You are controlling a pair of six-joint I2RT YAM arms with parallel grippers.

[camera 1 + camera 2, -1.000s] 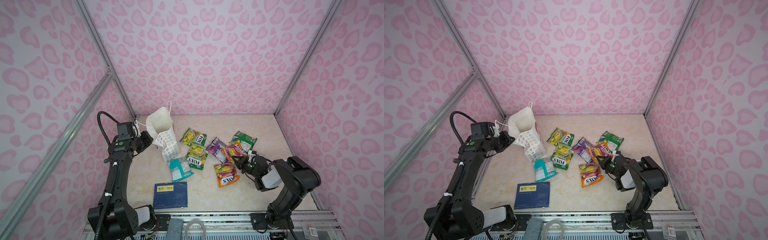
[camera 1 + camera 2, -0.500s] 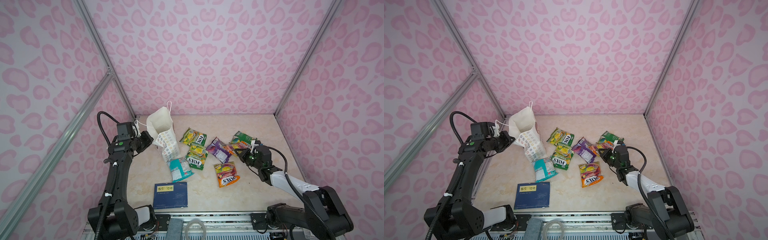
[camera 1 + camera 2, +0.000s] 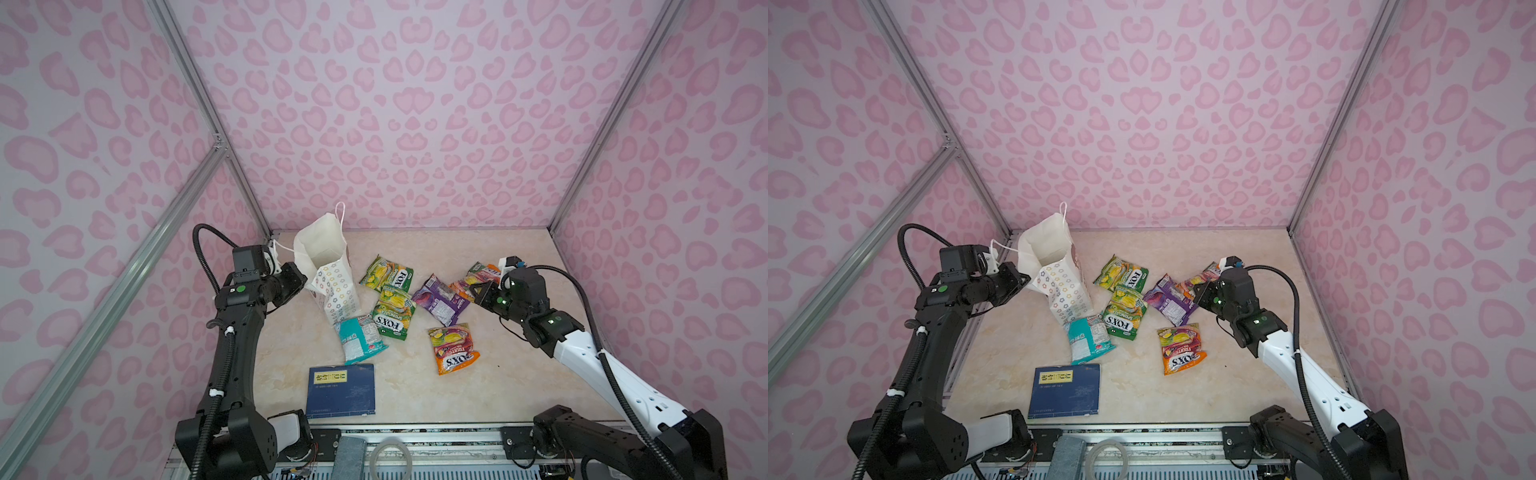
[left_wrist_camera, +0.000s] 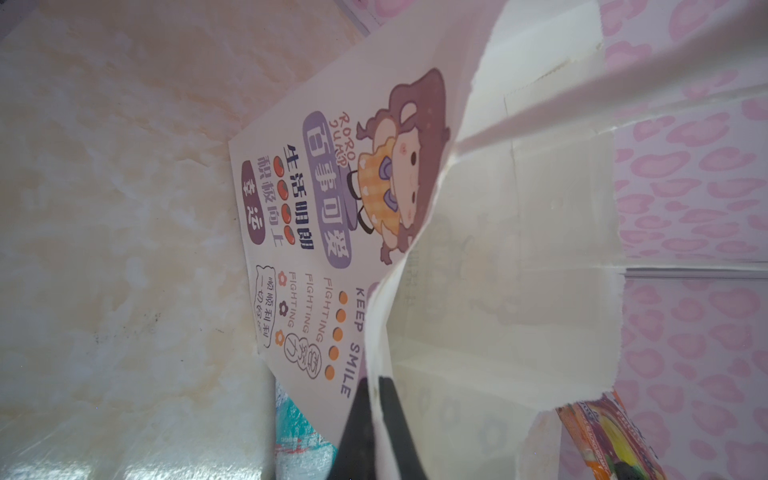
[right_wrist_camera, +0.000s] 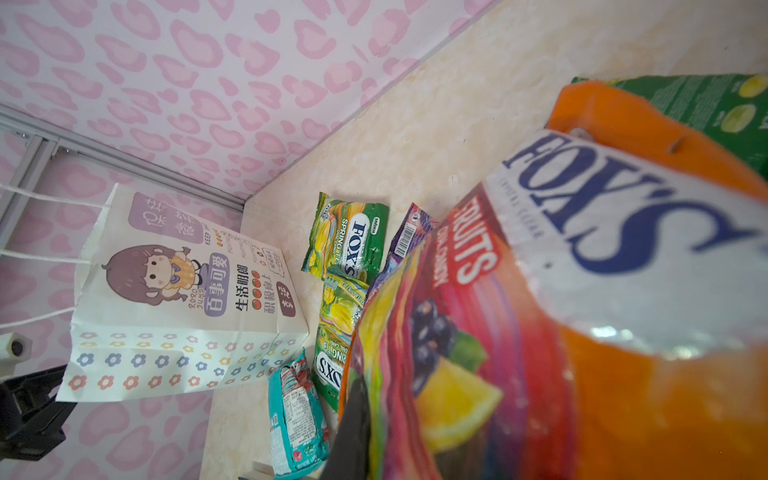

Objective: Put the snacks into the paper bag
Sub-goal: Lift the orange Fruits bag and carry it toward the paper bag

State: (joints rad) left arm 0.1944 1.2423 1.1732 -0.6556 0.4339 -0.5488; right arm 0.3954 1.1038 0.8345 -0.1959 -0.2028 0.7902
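Nearest me, a blue book [image 3: 340,390] lies low on the surface [image 3: 478,395]. Beyond it, loose snacks [image 3: 394,313] sit mid-frame. At right, the right claw [image 3: 482,291] grasps an orange packet [image 5: 602,311]. Far left, the left claw [image 4: 375,388] pinches the rim of the open paper bag [image 3: 332,286].

paper bag [image 3: 318,245] mouth open, clear above; snacks [image 3: 392,311] crowd floor [image 3: 490,395] beside it; bare stretch beside book [image 3: 340,392].

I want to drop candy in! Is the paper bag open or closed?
Open. The paper bag gapes at the top, white inside showing; the left gripper pinches its rim.
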